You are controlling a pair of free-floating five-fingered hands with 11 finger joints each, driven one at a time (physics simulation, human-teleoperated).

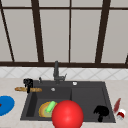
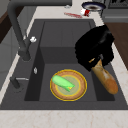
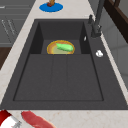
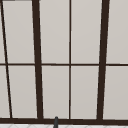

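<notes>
A long golden-brown baguette, held level across the sink's left rim; the left hand is curled round its middle.

Item count: two hands, left hand and right hand; one baguette; one wooden plate; one green cucumber; one red ball; one blue plate; one faucet; one sink.

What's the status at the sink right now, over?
Left hand shut on baguette above the sink's left rim. Right hand curled, holding nothing, over the right drainboard. Plate with green vegetable in left basin.
</notes>
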